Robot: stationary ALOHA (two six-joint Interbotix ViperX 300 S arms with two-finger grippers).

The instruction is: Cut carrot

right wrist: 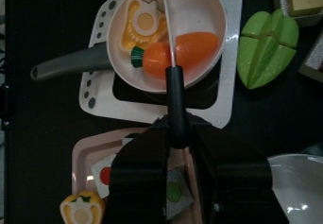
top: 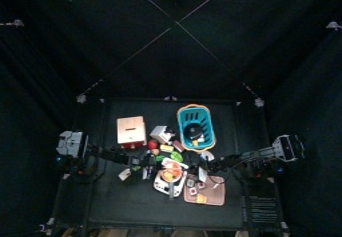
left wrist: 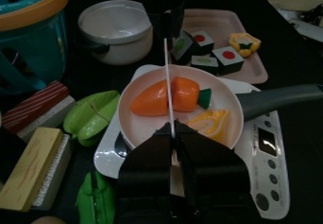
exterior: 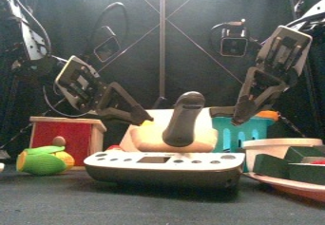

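The left end effector (left wrist: pixel 173 157) is closed on a knife (left wrist: pixel 168 72) whose blade crosses the carrot (left wrist: pixel 171 96) in the pan (left wrist: pixel 132 143). The right end effector (right wrist: pixel 177 157) clamps the knife's dark handle. The carrot looks a light, rigid, slippery toy, likely best steadied at its orange end.

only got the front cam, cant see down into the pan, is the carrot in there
Observer: Yes. The left wrist view shows the carrot lying in the white pan.
Operator: wheres the knife
Observer: The right gripper holds the knife by its dark handle, and the blade runs over the middle of the carrot.
Operator: anything else in the pan
Observer: A yellow and white piece lies beside the carrot.
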